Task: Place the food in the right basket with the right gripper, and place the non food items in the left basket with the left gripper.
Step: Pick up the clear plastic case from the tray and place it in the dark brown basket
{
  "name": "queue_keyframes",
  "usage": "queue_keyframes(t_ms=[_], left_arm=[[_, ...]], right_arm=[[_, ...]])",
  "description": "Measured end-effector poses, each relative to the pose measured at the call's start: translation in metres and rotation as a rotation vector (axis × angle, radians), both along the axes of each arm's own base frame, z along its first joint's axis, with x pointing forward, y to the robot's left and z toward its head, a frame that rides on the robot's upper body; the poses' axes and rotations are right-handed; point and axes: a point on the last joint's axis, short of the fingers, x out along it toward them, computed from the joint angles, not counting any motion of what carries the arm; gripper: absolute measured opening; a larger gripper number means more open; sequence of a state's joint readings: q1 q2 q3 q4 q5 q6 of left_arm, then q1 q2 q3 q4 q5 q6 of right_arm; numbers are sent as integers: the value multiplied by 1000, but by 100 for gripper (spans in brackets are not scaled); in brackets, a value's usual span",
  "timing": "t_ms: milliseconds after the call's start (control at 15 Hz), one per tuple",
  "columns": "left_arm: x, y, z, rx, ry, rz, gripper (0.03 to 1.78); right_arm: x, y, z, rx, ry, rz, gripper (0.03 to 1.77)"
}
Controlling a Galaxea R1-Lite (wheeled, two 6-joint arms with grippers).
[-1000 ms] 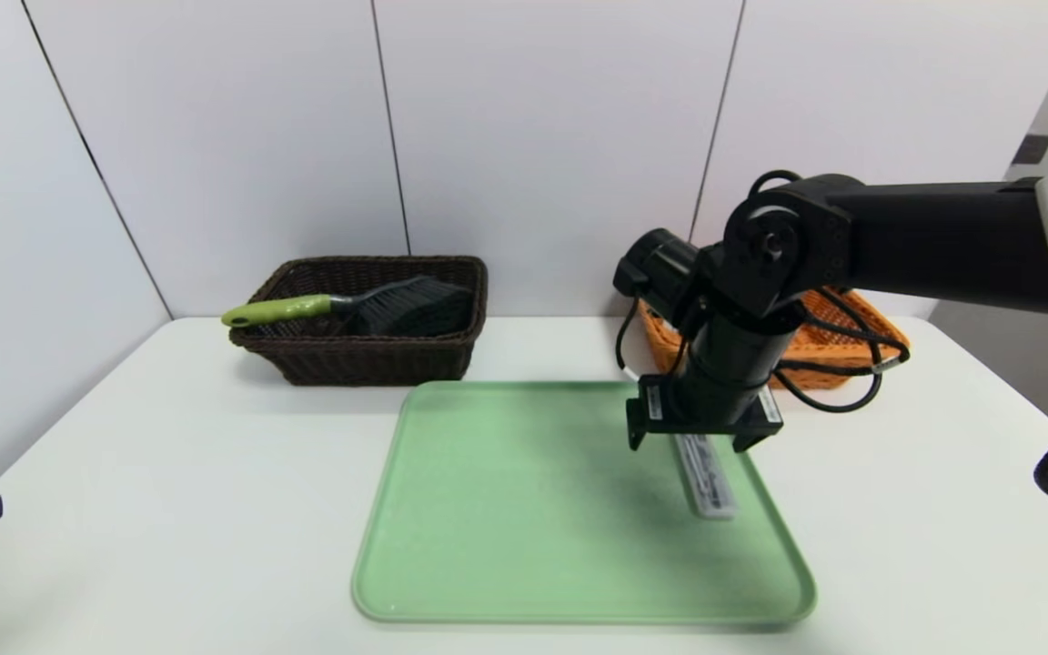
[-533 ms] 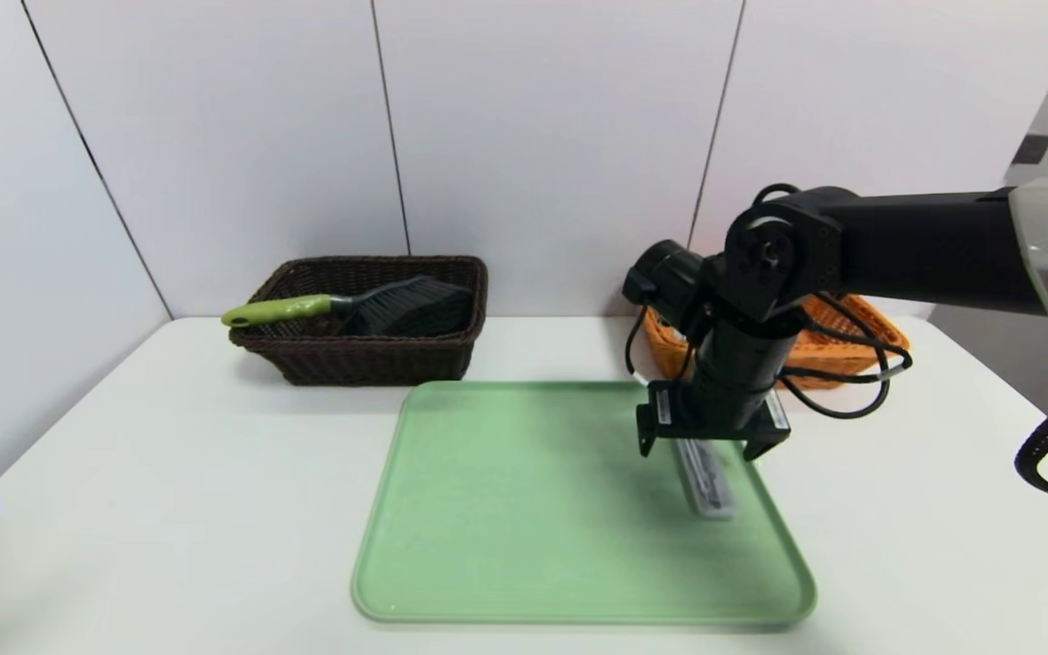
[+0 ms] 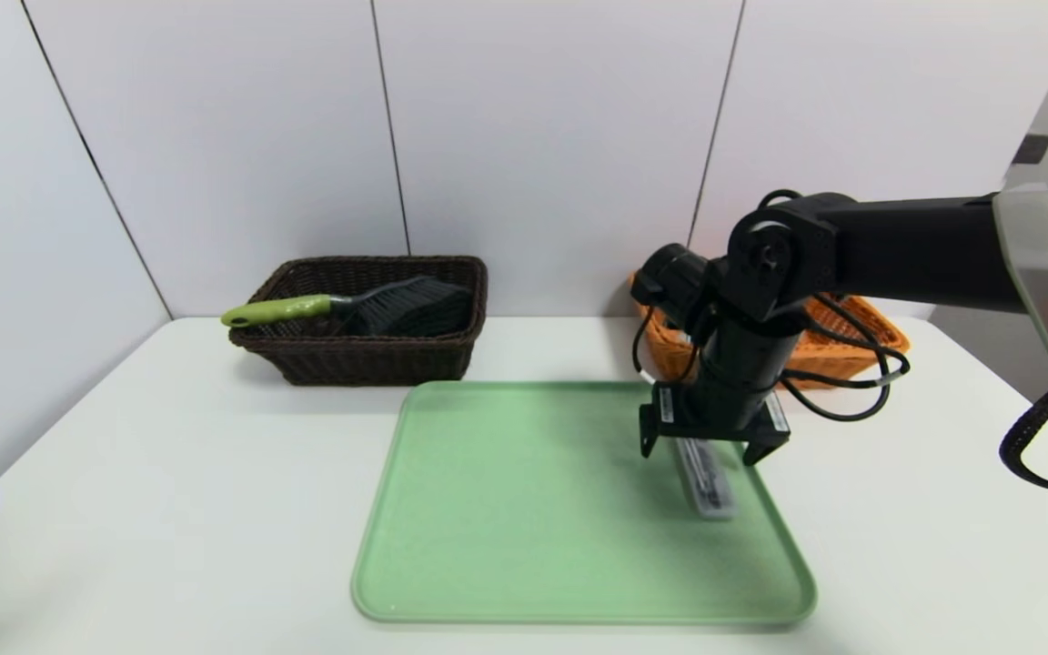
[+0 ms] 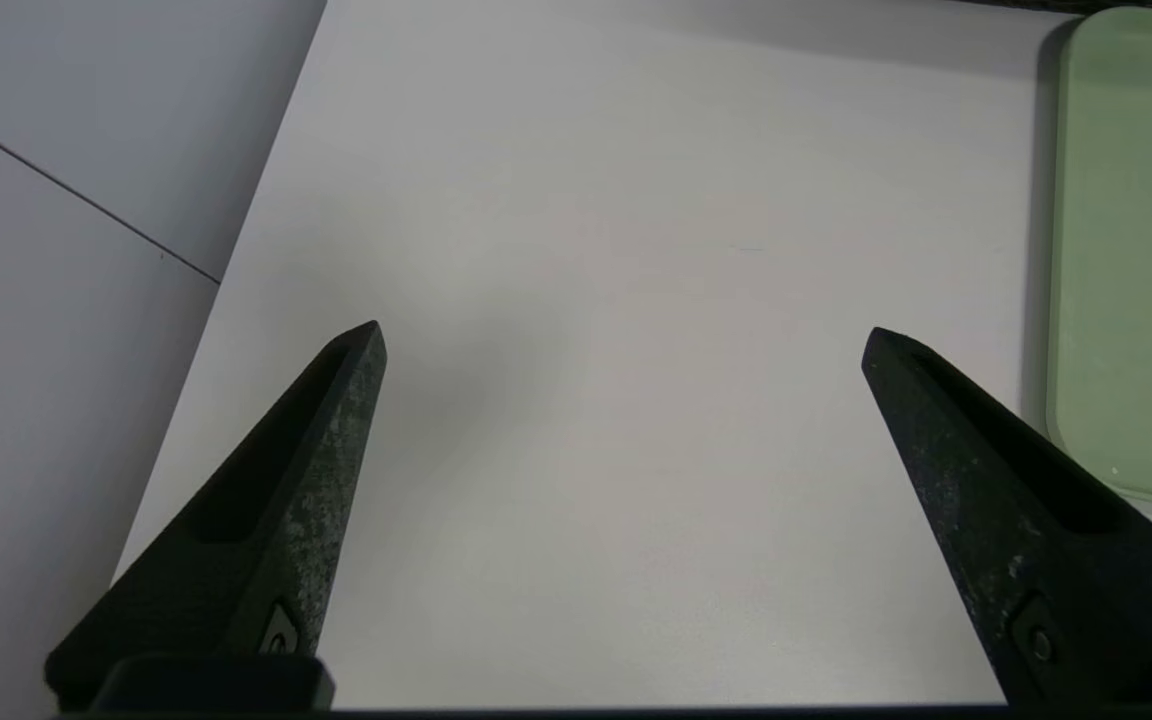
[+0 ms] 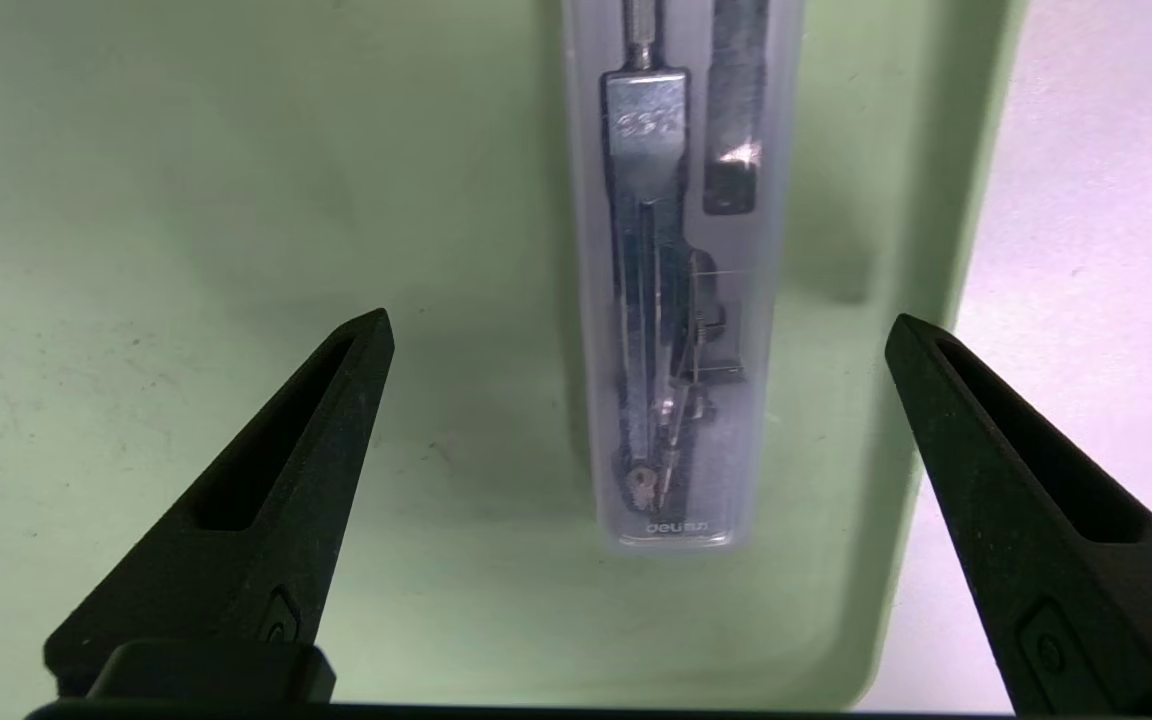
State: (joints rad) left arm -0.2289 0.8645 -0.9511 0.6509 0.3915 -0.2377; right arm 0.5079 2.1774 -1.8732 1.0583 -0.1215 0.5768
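A clear plastic case holding a metal drawing compass (image 5: 676,300) lay on the flat pale green plastic tray (image 3: 524,509), close to the tray's right rim and running near to far. Through the case a silver compass and a separate dark bar showed side by side. Small pale lettering sat at one end of the case and an embossed mark on the compass's metal head; neither could be read for certain.

The right gripper (image 5: 636,330) pointed steeply down over the case, its two black tapered fingers (image 5: 296,470) spread wide to either side of it and touching nothing. In the head view the right arm reached in from the right, and the case (image 3: 706,482) stuck out toward the near side from under the gripper's body.

The left gripper (image 4: 621,335) hung at the near left of the white table (image 3: 169,473), its fingers also wide apart and holding nothing, with the tray's left edge (image 4: 1126,250) off to one side.

At the far left of the table stood a dark brown woven basket (image 3: 360,350) with a black-bristled brush with a lime green handle (image 3: 351,307) lying in it, the handle poking out over the left rim. At the far right, behind the right arm, stood an orange woven basket (image 3: 851,341), partly hidden by the arm and its black cables.
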Motion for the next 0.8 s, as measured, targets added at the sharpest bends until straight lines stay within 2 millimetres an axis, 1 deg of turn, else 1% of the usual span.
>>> queue_keyframes(t_ms=[800], left_arm=[[-1,0,0,9,-1,-3,169]], right_arm=[[3,0,-6,13,24,4,170]])
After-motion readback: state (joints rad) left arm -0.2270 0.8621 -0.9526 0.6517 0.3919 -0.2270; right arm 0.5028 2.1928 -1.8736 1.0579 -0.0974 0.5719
